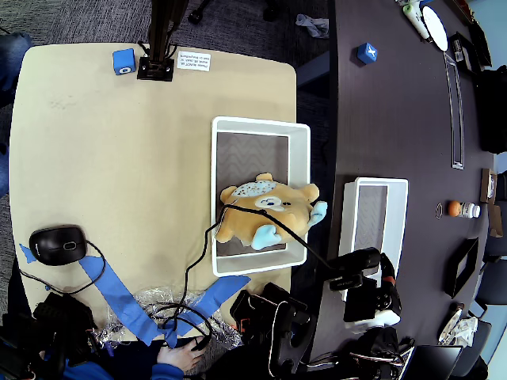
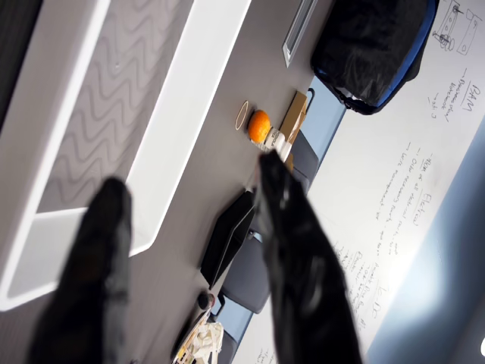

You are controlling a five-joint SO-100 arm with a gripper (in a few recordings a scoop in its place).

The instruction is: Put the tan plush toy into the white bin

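A tan table (image 1: 119,198) stands on grey carpet (image 1: 238,24). Directly beside its right edge in the overhead view sits a dark conference table (image 1: 396,127). In the wrist view, a written-on whiteboard (image 2: 424,152) lies beyond that dark table.

black mouse (image 1: 58,244) on tan table (image 1: 95,158) | blue tape (image 1: 119,297) | small white bin (image 1: 372,215) | orange ball (image 2: 259,125)

white bin (image 1: 299,190): near half filled by tan plush toy (image 1: 265,212) | far half free
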